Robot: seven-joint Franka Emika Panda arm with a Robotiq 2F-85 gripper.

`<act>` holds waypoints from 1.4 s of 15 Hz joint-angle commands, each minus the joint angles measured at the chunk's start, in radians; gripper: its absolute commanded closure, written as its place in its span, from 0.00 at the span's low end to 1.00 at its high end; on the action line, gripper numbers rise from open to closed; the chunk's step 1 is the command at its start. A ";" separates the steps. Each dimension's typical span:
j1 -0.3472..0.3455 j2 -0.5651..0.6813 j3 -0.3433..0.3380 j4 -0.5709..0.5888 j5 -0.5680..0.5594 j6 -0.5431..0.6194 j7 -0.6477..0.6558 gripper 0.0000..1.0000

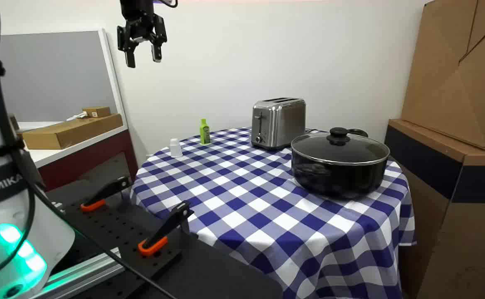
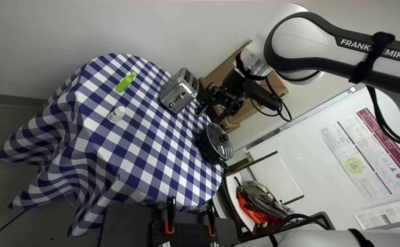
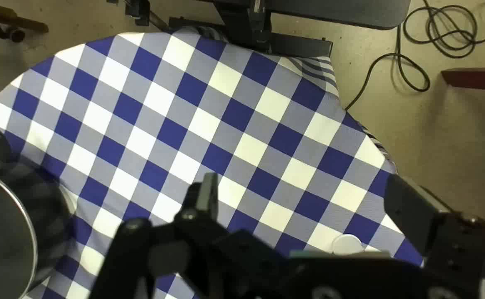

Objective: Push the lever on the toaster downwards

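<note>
The silver toaster point(image 1: 281, 124) stands upright on the checked tablecloth near the back wall, and it also shows in an exterior view point(image 2: 178, 92). Its dark lever point(image 1: 259, 117) sits high in the slot on the narrow front face, above a round knob point(image 1: 259, 138). My gripper point(image 1: 143, 60) is open and empty, high above the table and well apart from the toaster. It also shows in an exterior view point(image 2: 210, 115), and in the wrist view point(image 3: 302, 187) its fingers are spread wide with tablecloth and the white bottle's round top between them. The toaster is out of the wrist view.
A black pot point(image 1: 338, 176) with a glass lid stands near the toaster. A green bottle point(image 1: 205, 133) and a white bottle point(image 1: 176, 148) stand on the table point(image 1: 242, 195). Cardboard boxes point(image 1: 454, 83) are beside it. Clamps point(image 1: 165, 228) sit at the robot's mount.
</note>
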 commanded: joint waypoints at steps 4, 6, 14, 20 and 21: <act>0.000 0.027 -0.029 0.030 -0.039 0.017 0.004 0.00; -0.018 0.055 -0.045 0.066 -0.083 0.026 0.000 0.00; -0.061 0.333 -0.115 0.269 -0.279 0.144 -0.007 0.58; -0.040 0.579 -0.183 0.479 -0.337 0.231 -0.027 1.00; -0.032 0.610 -0.195 0.512 -0.353 0.242 -0.019 1.00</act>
